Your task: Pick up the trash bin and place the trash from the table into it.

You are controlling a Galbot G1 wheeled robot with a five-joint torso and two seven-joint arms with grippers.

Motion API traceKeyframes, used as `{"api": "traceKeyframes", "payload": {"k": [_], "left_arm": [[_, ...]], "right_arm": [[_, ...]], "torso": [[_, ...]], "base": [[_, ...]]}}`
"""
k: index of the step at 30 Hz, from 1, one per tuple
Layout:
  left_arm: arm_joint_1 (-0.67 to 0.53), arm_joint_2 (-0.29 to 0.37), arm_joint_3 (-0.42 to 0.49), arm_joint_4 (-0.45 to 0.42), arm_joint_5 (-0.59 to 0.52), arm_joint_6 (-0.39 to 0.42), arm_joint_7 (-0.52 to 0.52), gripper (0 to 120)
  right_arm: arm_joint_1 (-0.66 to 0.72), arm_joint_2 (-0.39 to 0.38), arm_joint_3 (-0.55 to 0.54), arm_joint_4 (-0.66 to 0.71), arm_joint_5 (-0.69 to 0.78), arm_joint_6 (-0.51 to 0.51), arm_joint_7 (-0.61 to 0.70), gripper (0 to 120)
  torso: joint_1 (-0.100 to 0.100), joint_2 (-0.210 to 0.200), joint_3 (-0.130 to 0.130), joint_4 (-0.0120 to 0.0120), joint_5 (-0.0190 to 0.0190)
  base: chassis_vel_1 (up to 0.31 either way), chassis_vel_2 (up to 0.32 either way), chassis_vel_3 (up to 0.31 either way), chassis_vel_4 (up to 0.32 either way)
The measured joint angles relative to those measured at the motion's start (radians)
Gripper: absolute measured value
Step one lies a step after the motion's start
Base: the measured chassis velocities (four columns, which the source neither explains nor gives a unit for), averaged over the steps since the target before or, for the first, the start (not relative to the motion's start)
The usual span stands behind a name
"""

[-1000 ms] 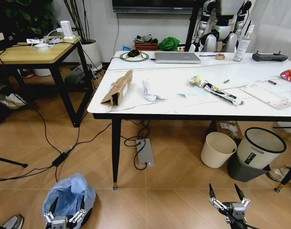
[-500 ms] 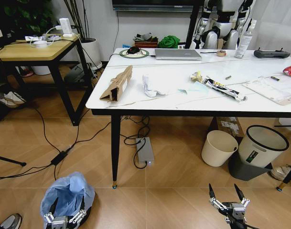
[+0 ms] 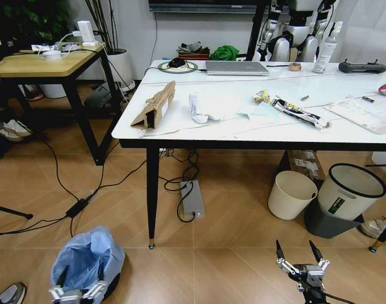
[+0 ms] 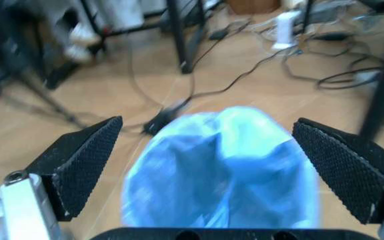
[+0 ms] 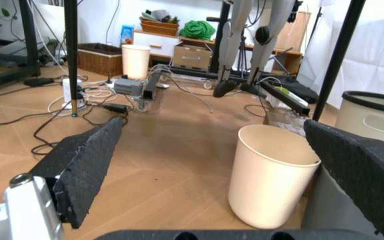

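Note:
The trash bin, lined with a puffy light-blue bag, stands on the floor at the lower left. My left gripper hangs open at its near rim. In the left wrist view the bag bulges between the spread fingers of the left gripper. My right gripper is open low over the floor at the lower right, holding nothing. On the table lies the trash: a cardboard strip, crumpled white paper, wrappers and a flat white packet.
A cream bin and a grey bin stand under the table's right side; the right wrist view shows the cream bin close ahead. Cables and a power strip lie by the table leg. A wooden desk stands at the left.
The head view has shifted a little, so the whole scene moved. My left gripper now sits lower in the picture, at the bin's near edge. The right gripper holds its place.

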Motion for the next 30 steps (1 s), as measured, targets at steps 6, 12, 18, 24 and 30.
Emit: {"api": "traceKeyframes", "payload": {"k": [6, 12, 18, 24, 30], "left_arm": [[-0.054, 0.083, -0.069, 0.089, -0.198, 0.160, -0.020, 100], [-0.107, 0.101, -0.094, 0.126, -0.264, 0.261, -0.027, 100], [-0.218, 0.112, -0.077, 0.218, -0.303, 0.348, -0.014, 100], [-0.304, 0.128, -0.075, 0.304, -0.307, 0.417, 0.002, 100], [-0.348, 0.143, -0.080, 0.357, -0.297, 0.474, 0.008, 99]], "right_arm": [[0.013, 0.000, -0.015, -0.031, 0.002, 0.010, 0.000, 100], [0.015, 0.000, -0.016, -0.049, 0.005, 0.019, 0.000, 100], [0.005, 0.000, -0.016, -0.057, 0.004, 0.030, -0.002, 100], [0.001, 0.000, -0.017, -0.060, 0.001, 0.031, -0.003, 100], [0.001, 0.000, -0.015, -0.060, -0.001, 0.026, -0.003, 100]], "torso": [[0.001, 0.003, 0.002, -0.0001, -0.0001], [0.002, 0.005, 0.003, 0.0001, -0.0002], [0.003, 0.007, 0.005, 0.0000, -0.0001], [0.003, 0.009, 0.005, -0.0002, -0.0002], [0.003, 0.010, 0.006, 0.0000, 0.0002]], "base": [[0.000, 0.000, 0.000, 0.000], [0.000, 0.000, 0.000, 0.000], [0.000, 0.000, 0.000, 0.000], [0.000, 0.000, 0.000, 0.000], [0.000, 0.000, 0.000, 0.000]]}}
